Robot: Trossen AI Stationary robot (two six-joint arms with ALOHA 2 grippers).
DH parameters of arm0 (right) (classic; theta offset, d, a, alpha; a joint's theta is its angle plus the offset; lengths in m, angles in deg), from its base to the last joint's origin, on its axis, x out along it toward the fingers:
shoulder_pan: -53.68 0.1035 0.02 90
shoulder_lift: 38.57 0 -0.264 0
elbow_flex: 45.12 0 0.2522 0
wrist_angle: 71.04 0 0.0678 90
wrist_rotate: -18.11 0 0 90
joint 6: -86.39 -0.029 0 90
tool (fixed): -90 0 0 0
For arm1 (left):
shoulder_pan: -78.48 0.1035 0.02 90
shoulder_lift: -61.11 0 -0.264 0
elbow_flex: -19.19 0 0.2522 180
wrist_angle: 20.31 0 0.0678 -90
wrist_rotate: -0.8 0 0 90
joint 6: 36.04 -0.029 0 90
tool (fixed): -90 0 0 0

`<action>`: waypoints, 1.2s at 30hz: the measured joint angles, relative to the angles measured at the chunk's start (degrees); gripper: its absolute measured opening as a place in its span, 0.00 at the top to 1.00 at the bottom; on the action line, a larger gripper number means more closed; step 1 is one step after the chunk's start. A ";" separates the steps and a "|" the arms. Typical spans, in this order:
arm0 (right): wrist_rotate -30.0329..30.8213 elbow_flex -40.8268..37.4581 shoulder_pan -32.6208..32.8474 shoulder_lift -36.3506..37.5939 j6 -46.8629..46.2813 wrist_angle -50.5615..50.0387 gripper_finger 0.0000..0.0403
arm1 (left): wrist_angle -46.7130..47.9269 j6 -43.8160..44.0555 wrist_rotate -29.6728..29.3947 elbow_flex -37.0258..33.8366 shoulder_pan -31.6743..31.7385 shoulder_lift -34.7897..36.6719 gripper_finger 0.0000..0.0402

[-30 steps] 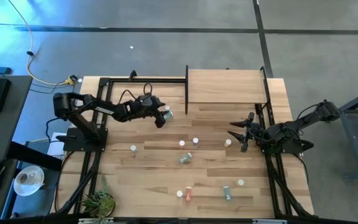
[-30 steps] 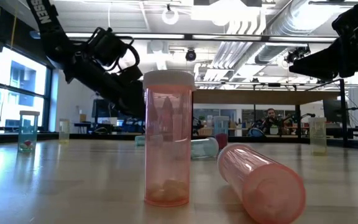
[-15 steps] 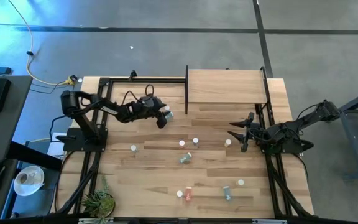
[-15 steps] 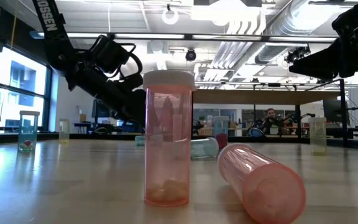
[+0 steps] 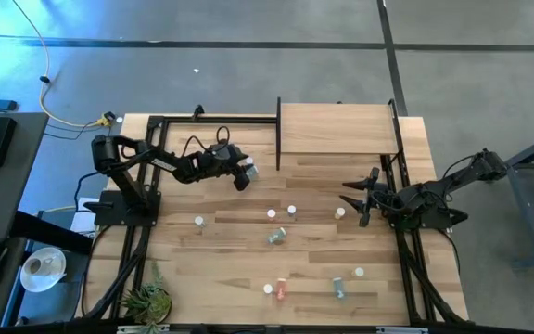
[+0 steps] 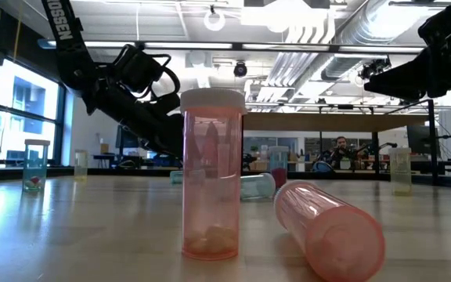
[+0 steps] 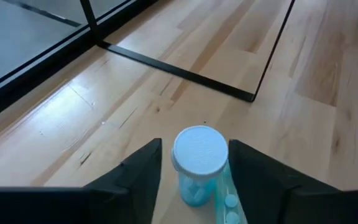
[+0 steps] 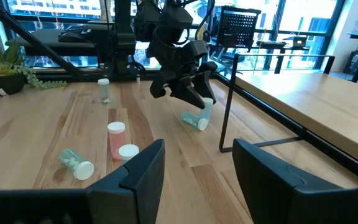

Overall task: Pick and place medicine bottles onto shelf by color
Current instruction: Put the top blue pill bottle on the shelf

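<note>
Closest to the front edge of the table (image 5: 202, 269) stand the bottles I have not touched: a pink bottle (image 6: 210, 180) upright with a second pink one (image 6: 327, 227) lying just beside it, and a pair of teal bottles (image 5: 339, 286) off to their right. Farther in, a loose row crosses the middle of the table: a lone bottle (image 5: 199, 221) on the left, a cluster of three (image 5: 276, 237) near the centre, and one more (image 5: 339, 212) close to my right gripper.

My right gripper (image 5: 358, 198) waits there, just above the table at its right side, partly open with nothing in it.

Beyond that row is where I am working. My left gripper (image 5: 244, 176) is low over the table, set around a blue bottle (image 7: 199, 152) with a white cap. From the right wrist view that bottle seems to stand upright on the wood. It sits between the two halves of my left gripper, but whether I have a real hold on it I cannot tell.

Farthest back is the shelf (image 5: 336, 130), just beyond the blue bottle and to its right. I see nothing on its top panel.

So I judge the job barely begun: nothing is sorted, every bottle in view is down on the table, and this blue one would be the first to go up.
</note>
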 joint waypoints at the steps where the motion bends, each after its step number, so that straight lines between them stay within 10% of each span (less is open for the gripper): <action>1: 0.00 0.00 0.00 -0.02 0.00 -0.01 0.55 | 0.00 0.00 0.00 0.02 0.00 0.00 0.62; 20: 0.00 -0.01 -0.01 -0.02 0.00 -0.01 0.55 | 1.18 -1.72 2.19 3.01 0.20 6.35 0.71; 36: 0.00 0.00 0.00 -0.02 -0.01 -0.02 0.55 | 28.52 -12.45 -2.73 33.83 5.33 14.61 0.71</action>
